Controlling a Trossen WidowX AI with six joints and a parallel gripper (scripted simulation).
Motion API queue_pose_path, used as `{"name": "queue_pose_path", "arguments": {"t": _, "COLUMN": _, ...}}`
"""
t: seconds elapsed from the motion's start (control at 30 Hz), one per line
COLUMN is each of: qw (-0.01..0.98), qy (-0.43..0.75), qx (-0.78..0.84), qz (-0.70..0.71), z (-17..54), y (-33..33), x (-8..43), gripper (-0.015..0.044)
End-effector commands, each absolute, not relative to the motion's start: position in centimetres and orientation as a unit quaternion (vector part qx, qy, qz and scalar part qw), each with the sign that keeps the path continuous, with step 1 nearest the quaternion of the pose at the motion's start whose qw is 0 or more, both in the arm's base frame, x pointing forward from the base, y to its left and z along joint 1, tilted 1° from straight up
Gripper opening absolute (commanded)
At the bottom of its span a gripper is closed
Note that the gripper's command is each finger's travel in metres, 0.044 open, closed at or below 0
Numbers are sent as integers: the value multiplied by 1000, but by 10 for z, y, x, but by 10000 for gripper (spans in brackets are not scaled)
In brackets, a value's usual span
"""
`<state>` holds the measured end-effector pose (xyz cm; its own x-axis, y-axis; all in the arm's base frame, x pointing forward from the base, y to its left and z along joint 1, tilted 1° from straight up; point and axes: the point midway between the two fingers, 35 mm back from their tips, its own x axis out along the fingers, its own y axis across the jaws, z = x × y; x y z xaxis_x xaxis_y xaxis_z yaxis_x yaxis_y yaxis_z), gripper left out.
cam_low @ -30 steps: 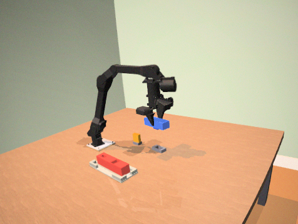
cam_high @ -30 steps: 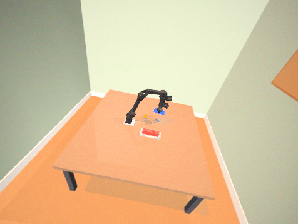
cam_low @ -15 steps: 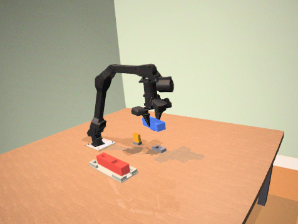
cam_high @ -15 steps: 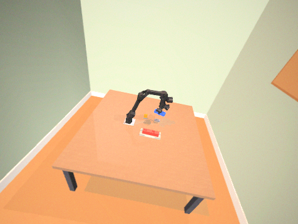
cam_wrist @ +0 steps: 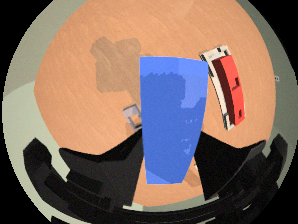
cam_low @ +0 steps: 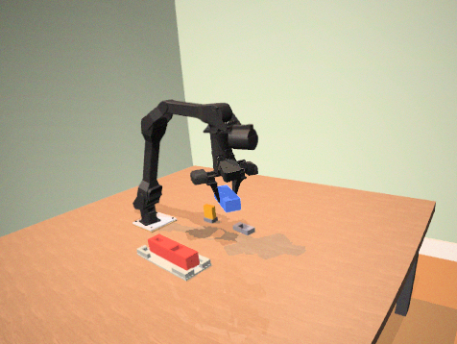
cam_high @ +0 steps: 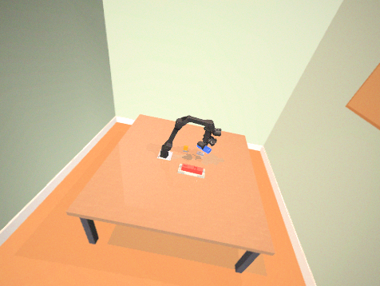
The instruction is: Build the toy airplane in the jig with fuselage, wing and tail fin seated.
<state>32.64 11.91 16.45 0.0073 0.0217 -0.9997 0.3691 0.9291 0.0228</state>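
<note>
Wall, pale green [cam_high: 223, 60] [cam_low: 326, 86]: plain, behind the table. Wall, darker grey-green [cam_high: 52, 60] [cam_low: 86, 96]: left of frame in the top and exterior views, meeting the pale one at a vertical corner. Wall, grey-green [cam_high: 331, 132]: right of the top view; orange panel [cam_high: 369, 97] at the frame's right edge, partly cropped. Skirting, white [cam_high: 284, 208] [cam_low: 442, 250]: along the wall foot. Floor, orange [cam_high: 160, 272] [cam_low: 439, 283]: shadowed under the table. Table [cam_high: 152, 200] [cam_low: 307, 298] [cam_wrist: 175, 20]: wood-toned top, dark legs, soft shadows across its surface.
</note>
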Motion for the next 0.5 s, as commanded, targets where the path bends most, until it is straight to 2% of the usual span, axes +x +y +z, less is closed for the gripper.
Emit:
{"name": "queue_pose_path", "arguments": {"t": 0.0, "qw": 693, "qy": 686, "qx": 165, "qz": -147, "z": 165, "y": 107, "x": 328, "gripper": 0}}
{"name": "queue_pose_path", "arguments": {"t": 0.47, "qw": 670, "qy": 661, "qx": 247, "qz": -231, "z": 156, "y": 64, "x": 334, "gripper": 0}}
